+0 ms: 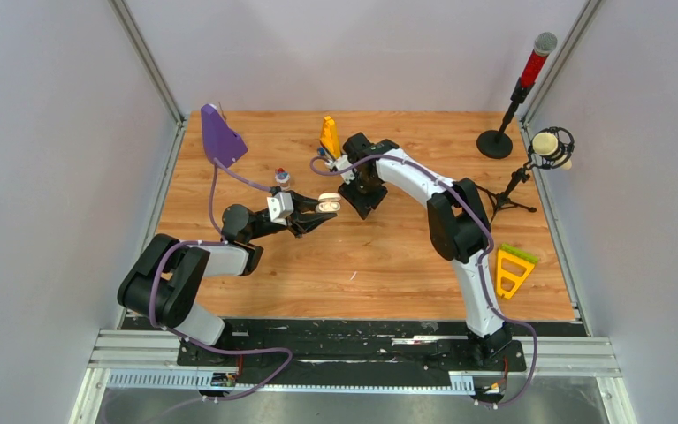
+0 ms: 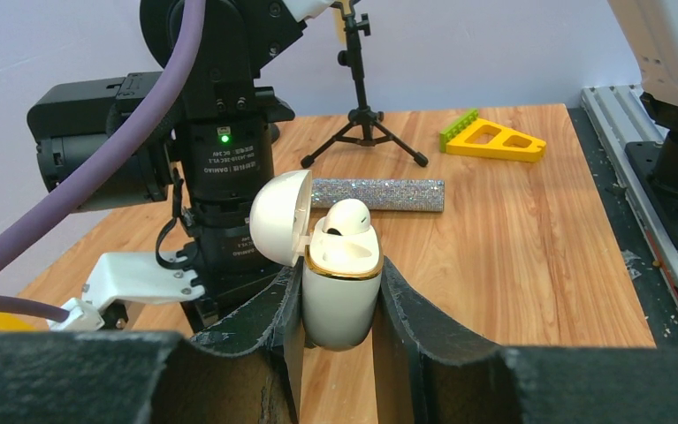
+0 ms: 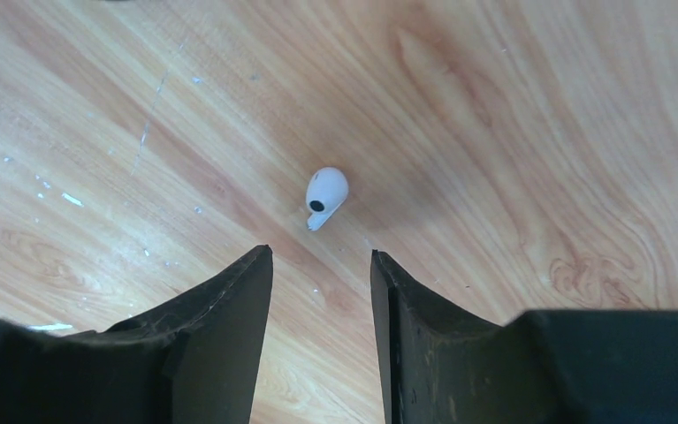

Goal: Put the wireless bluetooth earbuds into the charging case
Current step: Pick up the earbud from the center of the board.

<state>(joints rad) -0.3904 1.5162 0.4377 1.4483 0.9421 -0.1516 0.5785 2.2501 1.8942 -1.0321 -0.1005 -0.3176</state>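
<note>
My left gripper (image 2: pixel 341 265) is shut on the white, gold-rimmed charging case (image 2: pixel 342 291) and holds it upright above the table. The lid (image 2: pixel 280 216) hangs open to the back. One white earbud (image 2: pixel 348 216) sits in a slot, its head sticking out. From above, the case (image 1: pixel 327 205) is mid-table, just left of my right gripper (image 1: pixel 363 201). A second white earbud (image 3: pixel 326 192) lies on the wood just beyond my right gripper (image 3: pixel 321 254). That gripper points down, open, with nothing between its fingers.
A purple block (image 1: pixel 220 134) and an orange block (image 1: pixel 329 135) stand at the back. A red microphone on a stand (image 1: pixel 516 97) and a tripod microphone (image 1: pixel 529 172) stand at the right. A yellow triangle (image 1: pixel 512 269) lies front right, and a glittery bar (image 2: pixel 377 194) lies beyond the case.
</note>
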